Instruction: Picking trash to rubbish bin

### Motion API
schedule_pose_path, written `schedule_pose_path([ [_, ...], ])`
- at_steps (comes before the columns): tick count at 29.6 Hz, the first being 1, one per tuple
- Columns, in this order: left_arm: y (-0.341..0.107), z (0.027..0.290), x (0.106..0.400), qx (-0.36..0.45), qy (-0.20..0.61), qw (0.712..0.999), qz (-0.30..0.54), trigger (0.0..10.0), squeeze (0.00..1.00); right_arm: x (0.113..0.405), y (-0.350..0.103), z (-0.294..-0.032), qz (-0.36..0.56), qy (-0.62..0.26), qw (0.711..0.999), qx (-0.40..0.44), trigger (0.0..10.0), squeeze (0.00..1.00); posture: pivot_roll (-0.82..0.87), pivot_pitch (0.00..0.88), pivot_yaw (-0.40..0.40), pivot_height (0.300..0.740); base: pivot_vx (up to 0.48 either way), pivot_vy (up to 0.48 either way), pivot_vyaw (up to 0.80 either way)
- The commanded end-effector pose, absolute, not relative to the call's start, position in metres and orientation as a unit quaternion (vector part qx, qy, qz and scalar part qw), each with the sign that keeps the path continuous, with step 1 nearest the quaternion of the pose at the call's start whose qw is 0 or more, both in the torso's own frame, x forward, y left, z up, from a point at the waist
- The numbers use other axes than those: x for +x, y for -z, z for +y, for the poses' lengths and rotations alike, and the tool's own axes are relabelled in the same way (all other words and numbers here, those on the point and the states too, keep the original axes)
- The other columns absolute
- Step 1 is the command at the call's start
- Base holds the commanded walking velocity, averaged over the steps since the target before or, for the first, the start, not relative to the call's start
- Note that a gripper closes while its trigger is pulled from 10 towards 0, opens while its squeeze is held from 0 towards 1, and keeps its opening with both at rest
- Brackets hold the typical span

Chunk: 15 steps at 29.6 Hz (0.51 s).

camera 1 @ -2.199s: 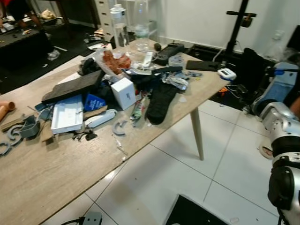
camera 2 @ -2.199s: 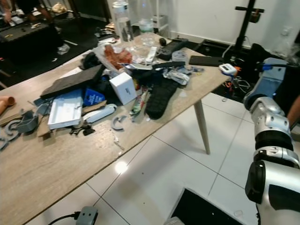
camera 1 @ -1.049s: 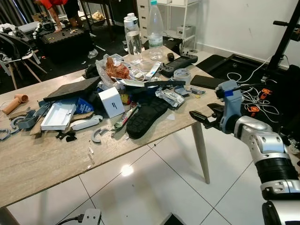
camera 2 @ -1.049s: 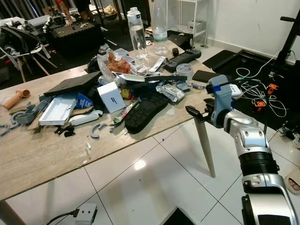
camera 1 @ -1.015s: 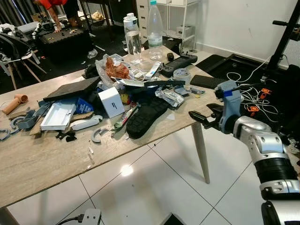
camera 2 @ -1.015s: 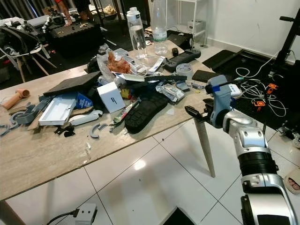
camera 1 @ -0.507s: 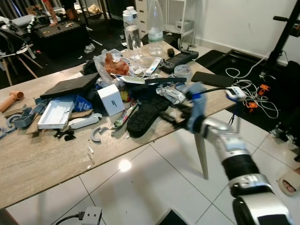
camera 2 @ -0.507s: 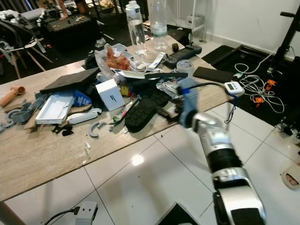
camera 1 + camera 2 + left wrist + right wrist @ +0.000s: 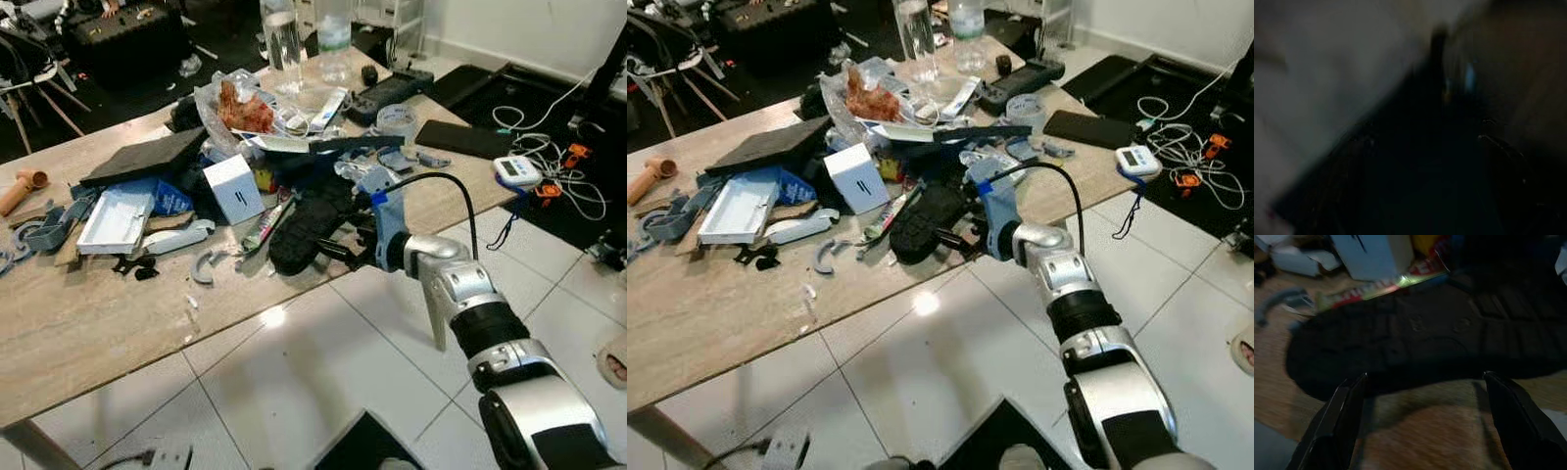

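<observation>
Left eye view: we see the right gripper [image 9: 338, 257] reaching over the near edge of the wooden table [image 9: 88, 333], its fingers spread wide and just beside the black shoe sole [image 9: 302, 227]. The sole lies tread up among the clutter near the table's edge, its long axis running diagonally from the rounded near end by the edge up and away toward the dark pile behind it. Just to its left we find a colourful wrapper [image 9: 265, 223] lying roughly parallel, then a white box [image 9: 235, 188]. Further left sits a white tray [image 9: 113, 217] and a grey curved piece [image 9: 205, 265].

Right eye view: we see the same layout, with a red crumpled bag [image 9: 872, 98] and a water bottle [image 9: 917, 29] at the far side.

Left wrist view: we can make out only dark blur, so we cannot tell how the left gripper stands.

Right wrist view: we look between the two black fingers [image 9: 1332, 423], held wide apart, with the sole lying crosswise just beyond their tips
</observation>
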State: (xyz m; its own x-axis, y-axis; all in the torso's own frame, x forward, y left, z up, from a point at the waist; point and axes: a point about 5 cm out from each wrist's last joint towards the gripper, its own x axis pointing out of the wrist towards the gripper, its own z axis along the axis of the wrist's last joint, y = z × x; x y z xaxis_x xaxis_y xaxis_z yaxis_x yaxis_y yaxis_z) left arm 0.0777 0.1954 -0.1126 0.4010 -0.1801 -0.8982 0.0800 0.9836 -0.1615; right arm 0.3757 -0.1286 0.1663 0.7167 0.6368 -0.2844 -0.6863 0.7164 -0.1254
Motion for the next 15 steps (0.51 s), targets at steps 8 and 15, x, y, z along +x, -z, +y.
schedule_pose_path([
  [8, 0.116, 0.182, 0.071, -0.053, 0.101, 0.823, 0.556, 10.0, 0.0, 0.384, -0.184, -0.141, 0.096, -0.325, 0.895, -0.291, 10.0, 0.0, -0.07, 0.18, 0.127, 0.74, 0.0, 0.0, 0.0],
  [15, 0.115, 0.177, 0.08, -0.058, 0.098, 0.828, 0.549, 10.0, 0.0, 0.377, -0.214, -0.168, 0.077, -0.358, 0.79, -0.492, 10.0, 0.0, -0.1, 0.168, 0.114, 0.74, 0.0, 0.0, 0.0],
])
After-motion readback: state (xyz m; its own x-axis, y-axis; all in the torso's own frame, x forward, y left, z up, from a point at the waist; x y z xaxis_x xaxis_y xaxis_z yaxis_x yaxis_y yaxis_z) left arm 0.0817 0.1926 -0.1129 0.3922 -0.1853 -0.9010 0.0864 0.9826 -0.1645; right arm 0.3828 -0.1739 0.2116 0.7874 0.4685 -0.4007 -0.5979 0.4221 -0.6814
